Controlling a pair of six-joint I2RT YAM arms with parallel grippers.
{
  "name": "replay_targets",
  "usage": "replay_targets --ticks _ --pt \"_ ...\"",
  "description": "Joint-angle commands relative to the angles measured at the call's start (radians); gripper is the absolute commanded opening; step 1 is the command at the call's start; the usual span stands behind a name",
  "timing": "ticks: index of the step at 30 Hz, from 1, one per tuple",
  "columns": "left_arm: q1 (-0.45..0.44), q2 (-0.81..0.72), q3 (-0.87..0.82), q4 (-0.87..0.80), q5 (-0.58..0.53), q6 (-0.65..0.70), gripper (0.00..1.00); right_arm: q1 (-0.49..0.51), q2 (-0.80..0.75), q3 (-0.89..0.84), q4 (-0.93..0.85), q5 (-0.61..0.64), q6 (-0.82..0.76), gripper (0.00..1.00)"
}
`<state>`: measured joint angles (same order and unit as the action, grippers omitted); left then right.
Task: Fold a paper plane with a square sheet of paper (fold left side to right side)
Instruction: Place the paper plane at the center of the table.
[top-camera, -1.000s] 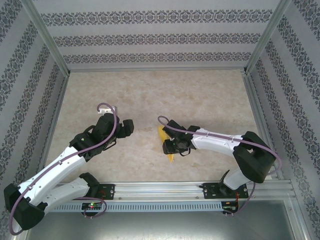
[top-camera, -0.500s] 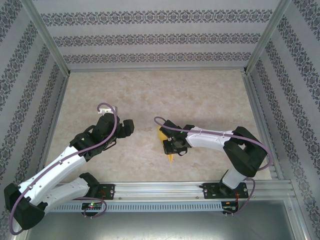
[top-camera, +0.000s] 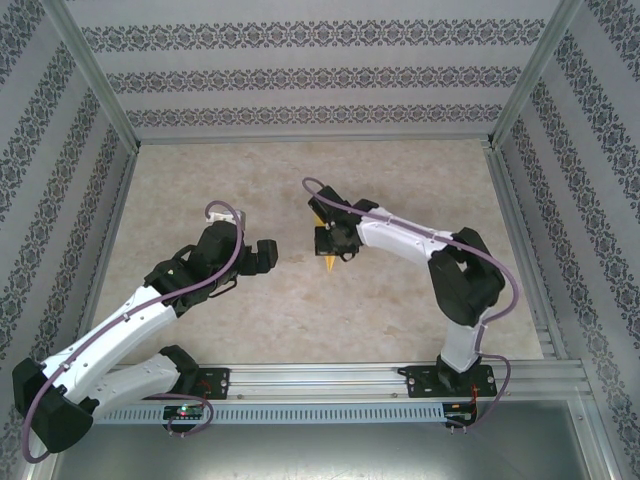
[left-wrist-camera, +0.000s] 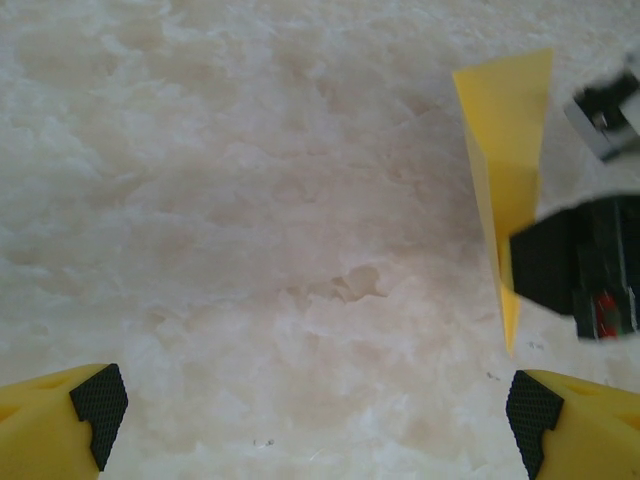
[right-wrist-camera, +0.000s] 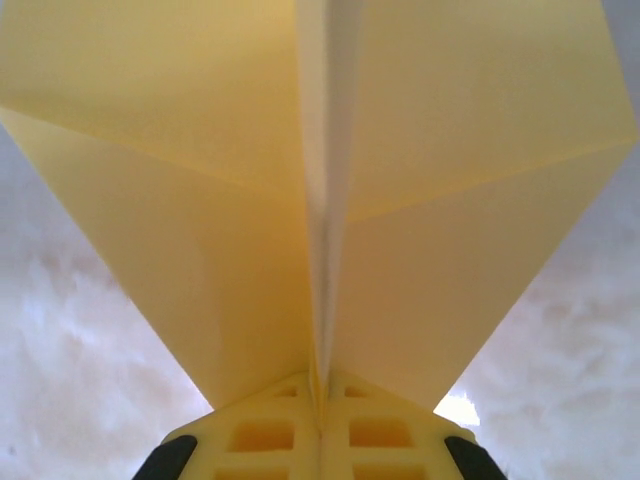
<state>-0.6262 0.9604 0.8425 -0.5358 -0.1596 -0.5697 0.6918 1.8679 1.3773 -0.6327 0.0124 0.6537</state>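
Yellow paper plane (right-wrist-camera: 320, 150), pinched by its centre crease in the closed right gripper (right-wrist-camera: 320, 425) over the middle of the table (top-camera: 420, 180), may slip, twist or splay open if the thin fold slides in that grip, since the wide, empty left gripper (left-wrist-camera: 310, 405) to its left gives no support.

Top external: high and behind the arm bases (top-camera: 190, 378), looking down on the whole table (top-camera: 420, 180). Left wrist: low over the table, looking ahead, paper plane (left-wrist-camera: 505, 130) at right edge. Right wrist: hard up against the same plane (right-wrist-camera: 200, 150), which the top view also catches.
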Motion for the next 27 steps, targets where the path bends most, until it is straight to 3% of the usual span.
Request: replay_targets --ticks 1,7,17,27 --pt "0.011 0.0 0.028 -0.025 0.016 0.034 1.0 -0.034 0.073 0.075 -0.102 0.011 -0.042 0.0" --pt "0.011 -0.011 0.024 -0.037 -0.002 0.02 1.0 -0.057 0.183 0.181 -0.159 0.015 -0.078 0.0" --pt "0.01 -0.006 0.025 -0.043 -0.018 0.029 1.0 -0.047 0.257 0.206 -0.17 0.016 -0.1 0.02" --pt "0.011 0.013 0.023 -0.023 -0.008 0.016 1.0 -0.036 0.233 0.197 -0.198 0.03 -0.124 0.16"
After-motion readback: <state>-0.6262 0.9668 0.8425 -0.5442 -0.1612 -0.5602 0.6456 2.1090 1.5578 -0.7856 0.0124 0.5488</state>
